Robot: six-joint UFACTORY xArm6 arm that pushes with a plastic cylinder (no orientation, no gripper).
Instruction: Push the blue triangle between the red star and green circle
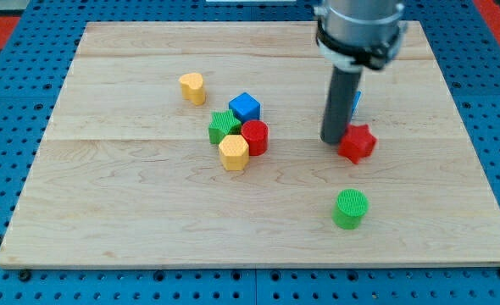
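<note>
The red star [358,143] lies right of the board's centre. The green circle [350,208] stands below it, toward the view's bottom. The blue triangle [356,102] is mostly hidden behind my rod; only a blue sliver shows at the rod's right edge, above the red star. My tip [332,140] rests on the board just left of the red star, touching or nearly touching it, and below-left of the blue triangle.
A cluster sits left of centre: blue cube [244,107], green block [223,128], red cylinder-like block [255,136], yellow hexagon-like block [233,153]. A separate yellow block [192,87] lies at upper left. The wooden board [106,220] is edged by blue pegboard.
</note>
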